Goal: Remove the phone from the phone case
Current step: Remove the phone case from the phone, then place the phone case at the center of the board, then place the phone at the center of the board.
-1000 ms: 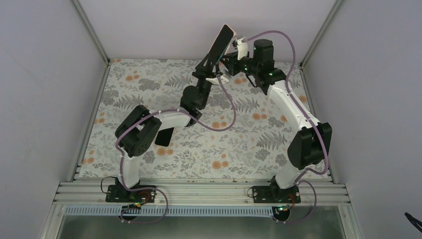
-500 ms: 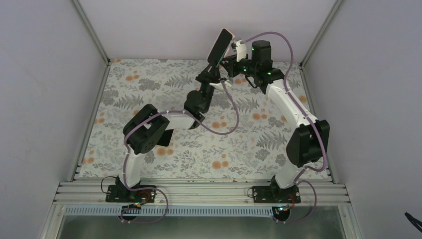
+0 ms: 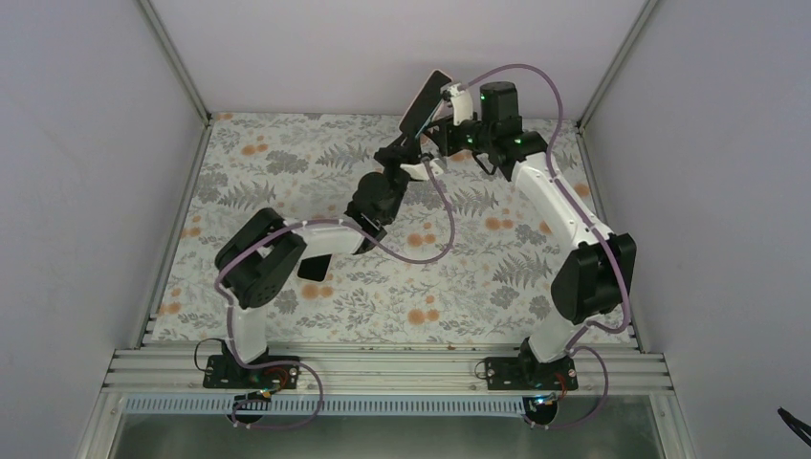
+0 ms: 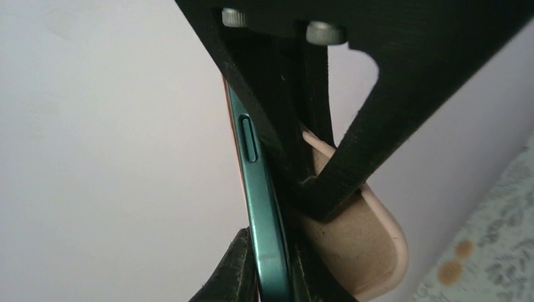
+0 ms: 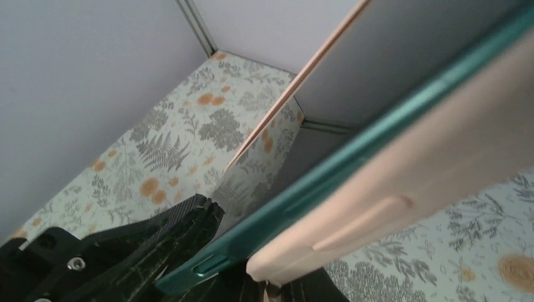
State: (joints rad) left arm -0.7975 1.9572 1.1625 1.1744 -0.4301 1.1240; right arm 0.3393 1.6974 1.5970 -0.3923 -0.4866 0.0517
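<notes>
Grey walls (image 3: 306,48) close in a fern-and-flower patterned surface (image 3: 287,172), and your work hangs in the air over its far edge. Your left claw (image 3: 409,142) is pinching the lower end of the phone (image 4: 263,214), holding it tilted, top end toward the back wall. The phone's teal edge and side button show in the left wrist view. There the pink phone case (image 4: 365,251) stands apart from it, with a black finger (image 4: 296,126) wedged between the two. Your right claw (image 3: 446,113) sits just beside the phone's upper half; it is clamped on the pink case. One dark flat item (image 3: 314,265) lies on the surface under your left arm.
</notes>
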